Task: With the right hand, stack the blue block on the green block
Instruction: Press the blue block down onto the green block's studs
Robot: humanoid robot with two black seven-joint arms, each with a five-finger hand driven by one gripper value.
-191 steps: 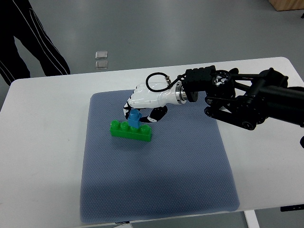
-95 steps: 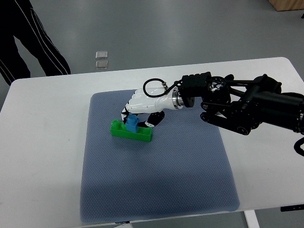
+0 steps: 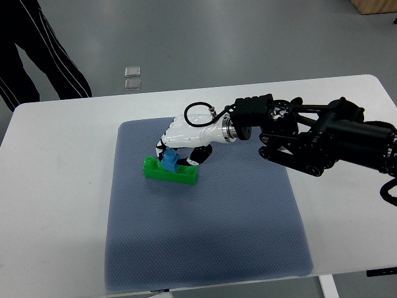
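Note:
A long green block [image 3: 180,174] lies on the blue-grey mat [image 3: 205,236], left of its middle. A small blue block [image 3: 169,162] sits on top of the green one, near its left half. My right hand [image 3: 175,155], white with black finger joints, reaches in from the right and curls its fingers around the blue block, pressing it down onto the green block. The fingertips partly hide the blue block's far side. The left arm does not show.
The mat lies on a white table [image 3: 56,186]. A person's dark trouser legs [image 3: 43,49] stand beyond the table's far left corner. Two small clear squares [image 3: 132,77] lie on the floor behind the table.
My right hand has shifted slightly left and down, lowering the blue block from just above the green block until it rests on it.

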